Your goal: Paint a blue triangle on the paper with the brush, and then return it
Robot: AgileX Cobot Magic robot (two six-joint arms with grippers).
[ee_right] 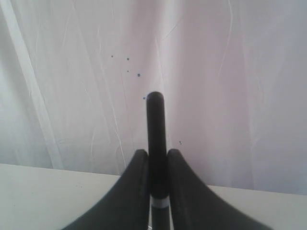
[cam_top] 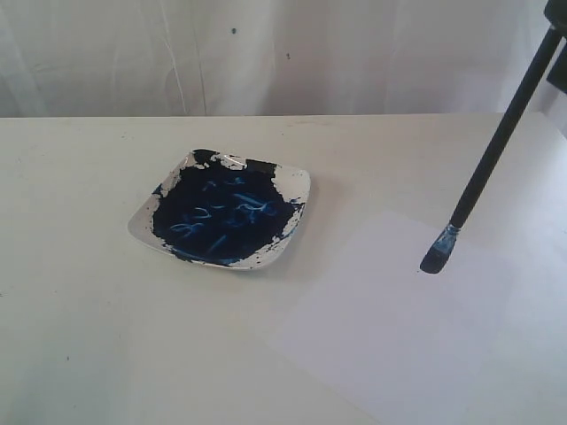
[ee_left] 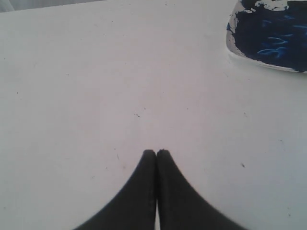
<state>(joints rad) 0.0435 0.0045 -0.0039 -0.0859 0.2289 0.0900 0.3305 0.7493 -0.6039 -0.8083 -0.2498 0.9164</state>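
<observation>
Right claw [ee_right: 157,154] clamped on brush [cam_top: 496,150] handle; bristle tip near 12 o'clock edge of paper [cam_top: 381,345] (contact unclear). Paint dish [cam_top: 221,208] at 9 o'clock of tip. Left claw [ee_left: 156,153] closed, empty, over tabletop [ee_left: 96,96].

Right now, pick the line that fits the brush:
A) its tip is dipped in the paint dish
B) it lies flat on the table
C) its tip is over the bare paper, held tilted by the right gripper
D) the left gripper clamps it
C: the brush slants down with its tip over the paper, which bears no paint. The right gripper is shut on its handle, and the dish sits apart from the tip.
</observation>
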